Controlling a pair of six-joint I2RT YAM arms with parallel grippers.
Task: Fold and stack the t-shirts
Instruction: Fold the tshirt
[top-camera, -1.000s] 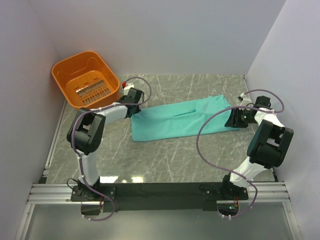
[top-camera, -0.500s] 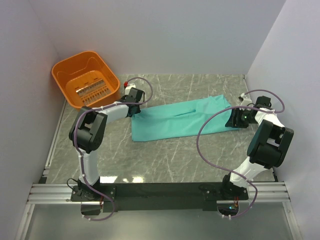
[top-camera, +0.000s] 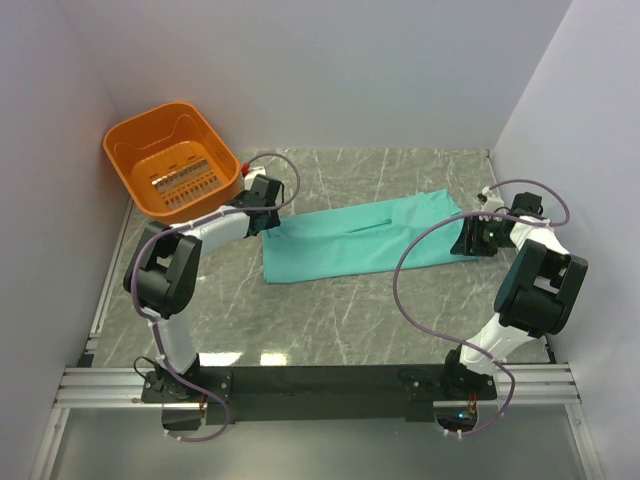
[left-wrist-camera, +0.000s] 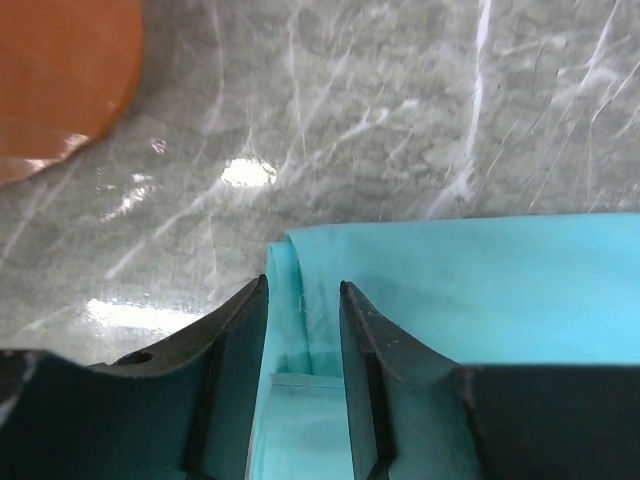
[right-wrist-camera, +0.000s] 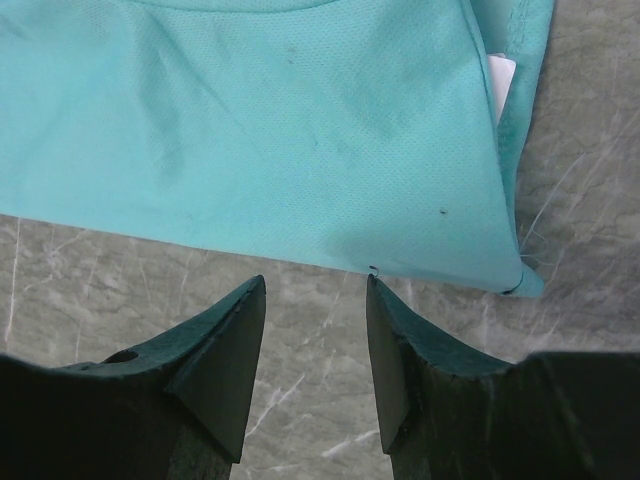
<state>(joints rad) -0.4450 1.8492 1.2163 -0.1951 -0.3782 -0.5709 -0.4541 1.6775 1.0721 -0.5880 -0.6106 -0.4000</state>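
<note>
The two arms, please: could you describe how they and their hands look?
Both the left arm and the right arm have white links with bulky black joints, and a purple-grey cable loops along each. The left hand and right hand have dark, wedge-shaped fingers.

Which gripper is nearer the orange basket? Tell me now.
Left. The left gripper sits at the t-shirt's end beside the orange basket, its fingers straddling the cloth edge. The right gripper is at the t-shirt's opposite end, across the table.
</note>
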